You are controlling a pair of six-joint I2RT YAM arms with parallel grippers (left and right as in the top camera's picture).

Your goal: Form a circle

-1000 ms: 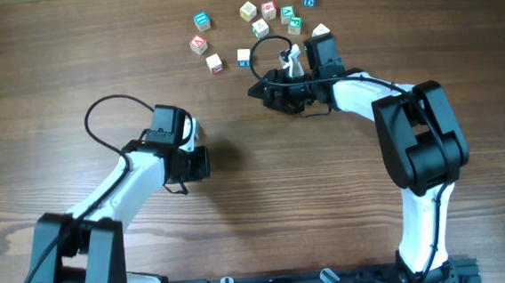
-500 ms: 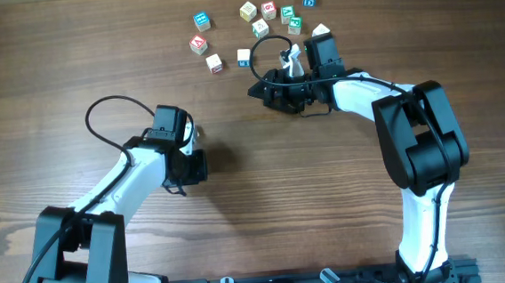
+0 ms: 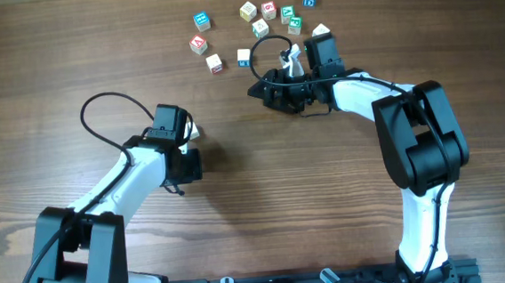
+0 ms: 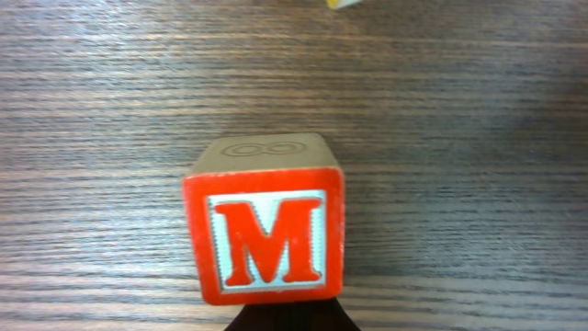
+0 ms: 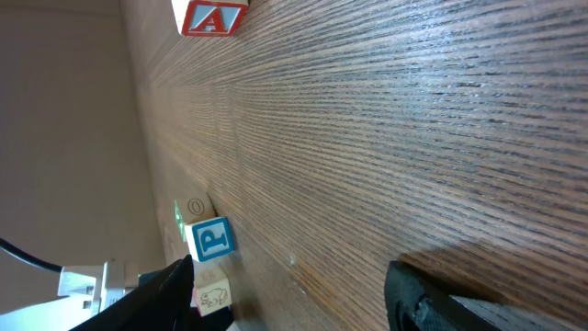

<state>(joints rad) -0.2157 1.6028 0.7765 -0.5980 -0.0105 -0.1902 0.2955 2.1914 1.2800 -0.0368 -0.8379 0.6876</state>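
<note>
A red block with a red M (image 4: pixel 266 230) stands on the wooden table just beyond the tip of my left gripper (image 4: pixel 292 320), which is shut and holds nothing. Whether the tip touches the block I cannot tell. From overhead the left gripper (image 3: pixel 184 146) sits left of centre, well below the loose letter blocks (image 3: pixel 261 27) scattered at the top. My right gripper (image 3: pixel 262 87) lies low by that group, open (image 5: pixel 289 294) with only bare table between its fingers. A blue P block (image 5: pixel 211 241) and a frog block (image 5: pixel 216 296) sit beside its left finger (image 5: pixel 161 292).
A red A block (image 5: pixel 213 17) lies farther off in the right wrist view. Overhead, other blocks include a blue one (image 3: pixel 202 21), a red A (image 3: pixel 198 44) and a yellow one (image 3: pixel 248 11). A black cable (image 3: pixel 107 107) loops left of the left arm.
The left gripper has drifted slightly left, and its cable loop has shifted with it. The right arm and the blocks at the top have not moved.
</note>
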